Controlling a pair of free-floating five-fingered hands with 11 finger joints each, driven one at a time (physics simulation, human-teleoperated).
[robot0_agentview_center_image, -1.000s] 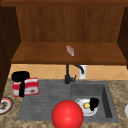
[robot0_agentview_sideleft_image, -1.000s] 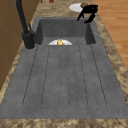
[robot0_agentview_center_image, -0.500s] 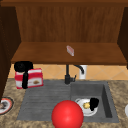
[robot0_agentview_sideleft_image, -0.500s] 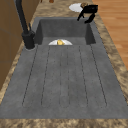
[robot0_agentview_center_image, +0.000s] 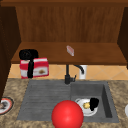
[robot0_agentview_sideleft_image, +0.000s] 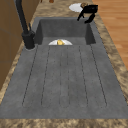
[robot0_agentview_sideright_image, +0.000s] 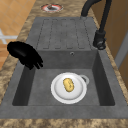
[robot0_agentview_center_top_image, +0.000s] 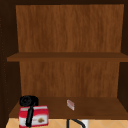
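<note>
Left hand (robot0_agentview_center_image: 28, 56) has its fingers curled around the red box (robot0_agentview_center_image: 37, 67), raised at the shelf (robot0_agentview_center_image: 95, 53) edge, not yet set down; right hand (robot0_agentview_center_image: 94, 103), fingers relaxed, hovers over the sink (robot0_agentview_center_image: 106, 96).

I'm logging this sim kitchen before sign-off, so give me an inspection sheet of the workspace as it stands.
Surface: grey sink with ribbed drainboard, set in a speckled stone counter.
Job's things: red and white box held up at the shelf's front edge.
Clutter: white plate with a yellow food piece in the basin; red ball; red-rimmed plate.
Hands: left hand curled over the box; right hand at the basin's front edge, fingers hanging down.
Cables: nothing seen.
Surroundings: black faucet, wooden shelf with a small pink item.
</note>
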